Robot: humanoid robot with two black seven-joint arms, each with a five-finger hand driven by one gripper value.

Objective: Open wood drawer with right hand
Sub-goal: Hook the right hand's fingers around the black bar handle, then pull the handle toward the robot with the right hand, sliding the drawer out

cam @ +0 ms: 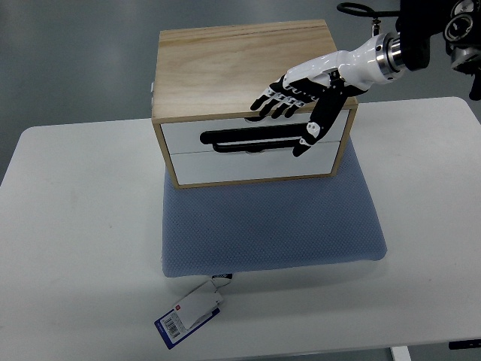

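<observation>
Top view: one wooden drawer unit (252,75) stands on one blue cushion mat (270,226), which lies on the white table (75,248); the mat probably keeps the unit from sliding when a drawer is pulled. The unit presents two white drawer fronts, the upper drawer (188,139) and the lower drawer (248,167), both appearing shut. One long black handle slot (248,138) runs across the upper front.

The right hand (304,94) enters from the upper right and hovers over the unit's front edge. Its fingers (274,101) are extended and loosely spread, holding nothing, while the thumb (312,131) points down across the slot's right end, apparently positioned to hook it. One labelled tag (188,316) lies near the mat's front edge. The left hand is not visible.
</observation>
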